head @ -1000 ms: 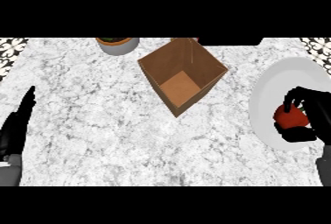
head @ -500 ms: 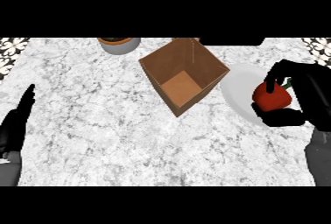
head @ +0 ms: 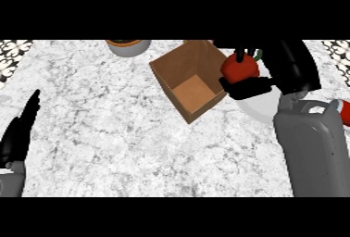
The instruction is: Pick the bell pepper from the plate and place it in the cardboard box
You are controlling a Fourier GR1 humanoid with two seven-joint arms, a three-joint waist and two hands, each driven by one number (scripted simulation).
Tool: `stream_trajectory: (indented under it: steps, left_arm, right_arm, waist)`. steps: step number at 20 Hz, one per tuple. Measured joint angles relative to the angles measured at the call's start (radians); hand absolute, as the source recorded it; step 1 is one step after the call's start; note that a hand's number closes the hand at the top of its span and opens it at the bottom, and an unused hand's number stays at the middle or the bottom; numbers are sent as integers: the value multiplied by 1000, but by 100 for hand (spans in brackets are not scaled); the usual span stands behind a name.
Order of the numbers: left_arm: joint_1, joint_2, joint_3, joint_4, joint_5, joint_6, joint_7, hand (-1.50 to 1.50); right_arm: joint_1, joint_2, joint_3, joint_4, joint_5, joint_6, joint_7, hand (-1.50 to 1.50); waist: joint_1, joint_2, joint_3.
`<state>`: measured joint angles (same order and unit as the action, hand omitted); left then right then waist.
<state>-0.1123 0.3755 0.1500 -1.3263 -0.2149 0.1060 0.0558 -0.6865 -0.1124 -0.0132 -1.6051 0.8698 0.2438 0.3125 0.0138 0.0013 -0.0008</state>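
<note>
On a grey-and-white marbled desk [head: 123, 129] sits an open cardboard box [head: 193, 83], turned cornerwise so it looks like a diamond, its brown floor visible inside. At the box's right edge, the robot's right hand [head: 270, 76] holds a red bell pepper [head: 238, 69] with a bit of green stem at its top. The black fingers [head: 247, 86] curl round the pepper from below and the side, with other fingers showing above it, so the pepper sits enclosed in the grip. The pepper hangs over the box's right rim, near its upper right corner, not yet inside the box. The grey right forearm [head: 311, 148] comes up from the lower right of the view.

Below and behind the hand, part of a white plate [head: 263, 104] shows on the desk, just beside the box's right corner and partly hidden by the arm.

Along the left edge, the left hand [head: 19, 132] rests still, its black fingers straight and pointing upward, holding nothing.

At the top edge, a grey bowl [head: 130, 47] with something brown and green inside stands well apart from the hand, up and left of the box.
</note>
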Motion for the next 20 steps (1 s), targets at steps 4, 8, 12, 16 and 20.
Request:
stream_trajectory:
  steps: [4, 8, 12, 16, 20]
  left_arm:
    - [18, 1, 8, -18, 6, -13, -4, 0]
    - [5, -11, 1, -24, -3, -11, 4, 0]
    - [-3, -12, 0, -17, -15, -9, 3, 0]
    - [-17, -18, -2, -15, -20, -10, 10, 0]
    - [-33, -20, -3, -15, -23, -14, 12, 0]
  right_arm:
    - [-113, 54, -33, 166, -13, -58, 21, 150]
    - [-219, 90, -46, 365, -20, -146, 20, 150]
    - [-324, 102, -66, 596, -24, -255, -24, 150]
    - [-417, 102, -61, 806, -29, -350, -50, 150]
    - [-471, 108, -92, 986, -28, -455, -54, -150]
  waist:
    - [5, 1, 0]
    - [11, 4, 0]
    - [18, 8, 0]
    - [23, 9, 0]
    - [37, 15, 0]
